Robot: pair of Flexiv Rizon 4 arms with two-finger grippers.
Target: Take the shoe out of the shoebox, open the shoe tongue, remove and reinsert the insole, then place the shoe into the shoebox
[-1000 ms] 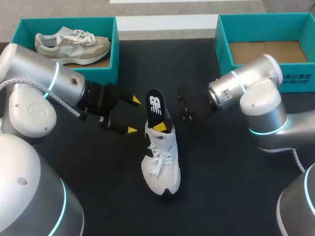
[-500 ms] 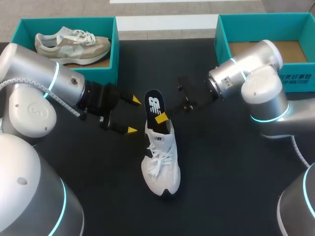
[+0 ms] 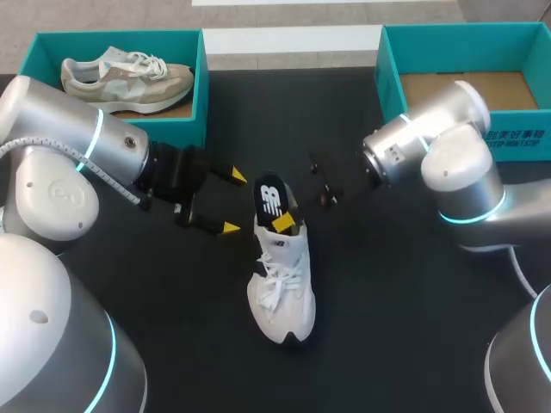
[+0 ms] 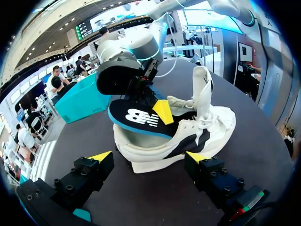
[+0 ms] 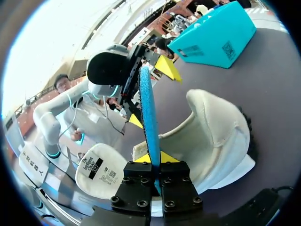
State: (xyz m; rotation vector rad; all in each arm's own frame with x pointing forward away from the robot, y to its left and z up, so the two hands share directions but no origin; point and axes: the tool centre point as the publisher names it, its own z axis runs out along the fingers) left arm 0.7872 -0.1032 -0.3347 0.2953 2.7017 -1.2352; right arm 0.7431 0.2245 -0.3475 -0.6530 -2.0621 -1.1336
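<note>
A white shoe (image 3: 281,280) stands on the black table, toe toward me. A black insole (image 3: 271,195) with a blue underside sticks up out of its heel opening. My right gripper (image 3: 284,222) is shut on the insole's lower part; in the right wrist view the thin blue insole (image 5: 149,113) stands edge-on between the fingers (image 5: 154,160), over the shoe (image 5: 216,141). My left gripper (image 3: 232,202) is open, just left of the heel. In the left wrist view the shoe's heel (image 4: 141,150) lies ahead of its spread fingers (image 4: 149,157).
A teal shoebox (image 3: 202,90) at the back left holds a beige shoe (image 3: 129,73). A second teal shoebox (image 3: 389,86) at the back right shows only its cardboard floor. My right arm's elbow (image 3: 461,172) stands in front of it.
My right gripper has closed on the insole and brought it down and a little toward me, deeper into the heel opening. The left arm and the shoe have stayed put.
</note>
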